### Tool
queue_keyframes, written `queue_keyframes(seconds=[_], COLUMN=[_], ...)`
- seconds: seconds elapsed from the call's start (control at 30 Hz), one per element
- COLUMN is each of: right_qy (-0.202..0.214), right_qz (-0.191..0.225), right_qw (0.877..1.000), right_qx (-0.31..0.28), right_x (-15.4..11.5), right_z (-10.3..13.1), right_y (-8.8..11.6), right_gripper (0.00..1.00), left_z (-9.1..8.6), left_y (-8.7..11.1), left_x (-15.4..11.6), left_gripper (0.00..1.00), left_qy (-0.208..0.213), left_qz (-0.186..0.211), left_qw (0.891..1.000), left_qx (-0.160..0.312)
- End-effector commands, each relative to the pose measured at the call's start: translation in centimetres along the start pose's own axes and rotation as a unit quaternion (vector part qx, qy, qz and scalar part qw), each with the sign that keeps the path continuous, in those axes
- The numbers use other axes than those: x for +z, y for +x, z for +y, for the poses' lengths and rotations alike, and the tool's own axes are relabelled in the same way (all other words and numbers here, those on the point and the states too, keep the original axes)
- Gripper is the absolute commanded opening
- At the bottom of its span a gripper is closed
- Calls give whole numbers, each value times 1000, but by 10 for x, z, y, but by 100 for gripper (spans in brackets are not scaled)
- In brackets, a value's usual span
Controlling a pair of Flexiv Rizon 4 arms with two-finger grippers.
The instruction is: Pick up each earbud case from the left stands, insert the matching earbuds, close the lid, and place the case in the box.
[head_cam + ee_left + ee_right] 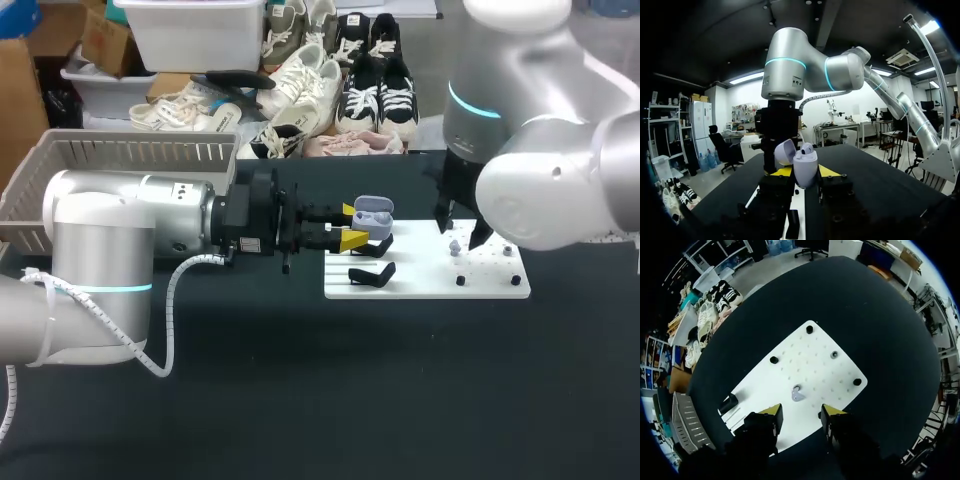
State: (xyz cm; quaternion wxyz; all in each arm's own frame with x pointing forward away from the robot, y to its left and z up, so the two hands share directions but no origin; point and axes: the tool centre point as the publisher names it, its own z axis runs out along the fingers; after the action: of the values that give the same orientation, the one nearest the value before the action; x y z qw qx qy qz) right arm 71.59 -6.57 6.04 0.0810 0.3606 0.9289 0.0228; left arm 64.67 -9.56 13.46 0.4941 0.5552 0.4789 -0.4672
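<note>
Left tool (352,226) clamps open case (372,213), right tool (801,413) spread

R gripper (802,414) over white board (812,367), fingers apart. Grey earbud (797,393) lies on board, just ahead of the tips. Four black pegs (809,329) around it. Black stand (728,403) at board's end nr basket (685,425).

A broad table (300,420) — its top dark, near black — evenly lit.
</note>
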Motion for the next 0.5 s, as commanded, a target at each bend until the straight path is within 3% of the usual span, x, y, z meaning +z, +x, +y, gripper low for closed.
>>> queue_keyframes(seconds=[0.03, 0.5], right_qy=[0, 0], right_qz=[-5, 3], right_qw=[1000, 1000], right_qx=[6, 24], right_x=[7, 15], right_z=[4, 8], right_y=[0, -2], right_gripper=[46, 46], left_z=[0, 0], left_y=[1, 1], left_x=[0, 0], left_gripper=[0, 0], left_qy=[-1, -1], left_qz=[-1, -1], left_qw=[1000, 1000], left_qx=[1, 1])
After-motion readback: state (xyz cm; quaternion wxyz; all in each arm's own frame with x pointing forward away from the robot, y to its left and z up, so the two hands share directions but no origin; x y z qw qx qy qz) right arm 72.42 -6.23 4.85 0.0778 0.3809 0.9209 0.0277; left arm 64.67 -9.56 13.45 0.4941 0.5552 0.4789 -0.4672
